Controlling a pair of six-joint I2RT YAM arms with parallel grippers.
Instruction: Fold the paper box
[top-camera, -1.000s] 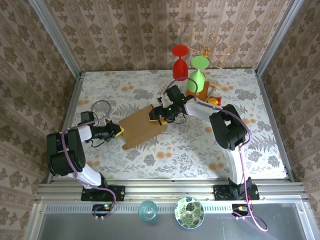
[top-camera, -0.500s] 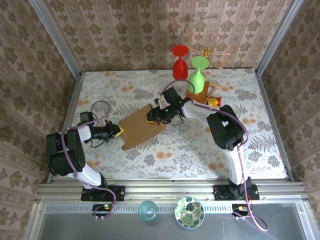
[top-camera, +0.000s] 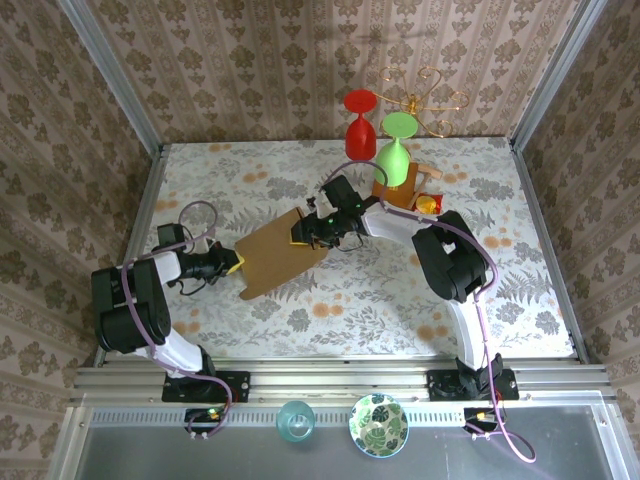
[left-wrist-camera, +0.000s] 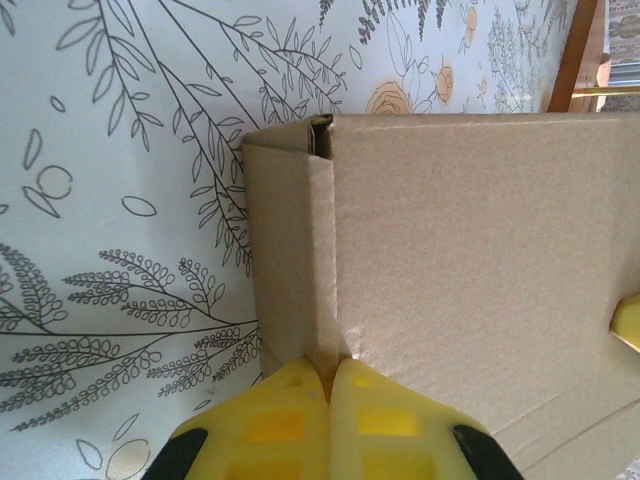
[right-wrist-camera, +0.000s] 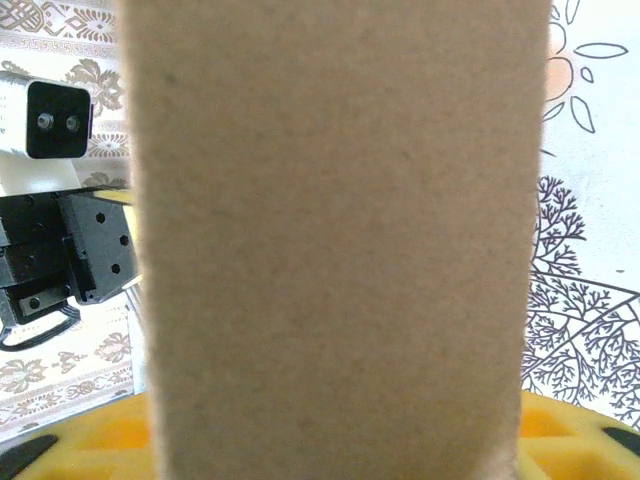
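A floral-patterned table (top-camera: 400, 290) seen from above, with two robot arms reaching in from its near edge. The paper box (top-camera: 278, 255), plain tan corrugated cardboard, lies left of the table's centre. It is turned at an angle, so its length runs from near-left to far-right.

The left gripper (top-camera: 232, 262) meets the box at its near-left end. In the left wrist view its two yellow fingers (left-wrist-camera: 275, 425) are pressed together, pinching a thin upright cardboard wall at a crease. A folded corner of the box stands just above them, and the broad flat panel spreads away to the right.

The right gripper (top-camera: 302, 232) is at the box's far-right end. In the right wrist view its yellow fingers (right-wrist-camera: 95, 440) stand wide apart, one at each side of a broad cardboard strip that covers the gap between them. The left arm's black and white housing (right-wrist-camera: 60, 220) shows beyond the strip.

Near the table's far edge, right of centre, a gold wire rack bears a red glass (top-camera: 359, 125) and a green glass (top-camera: 396, 148). It stands apart from the box.

On the metal ledge in front of the arm bases sit a teal glass bowl (top-camera: 296, 420) and a green leaf-patterned bowl (top-camera: 378, 425), side by side.
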